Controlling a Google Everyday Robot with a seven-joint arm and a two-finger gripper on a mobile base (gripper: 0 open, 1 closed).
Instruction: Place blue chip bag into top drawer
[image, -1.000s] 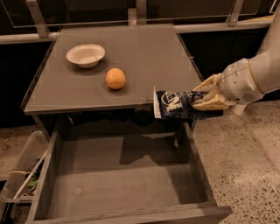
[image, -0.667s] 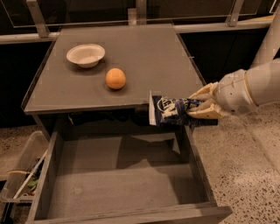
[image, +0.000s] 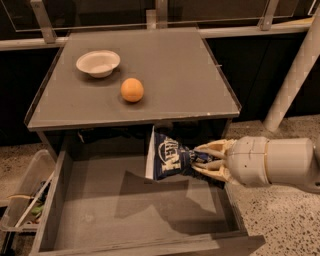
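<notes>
The blue chip bag (image: 167, 159), dark blue foil with white lettering and a white edge, hangs in the air over the right part of the open top drawer (image: 75, 195). My gripper (image: 202, 161) reaches in from the right, its cream fingers (image: 212, 148) shut on the bag's right end. The drawer is pulled out under the table; its flat grey bottom is bare. The bag is held above the drawer floor, just below the table's front edge.
A grey table (image: 170, 65) carries a white bowl (image: 98, 63) and an orange (image: 132, 90). A clear plastic bin of clutter (image: 22, 197) stands left of the drawer. A white post slants at the right. The floor is speckled.
My gripper has moved down and left with the bag, from beside the table's front edge to over the drawer's right side.
</notes>
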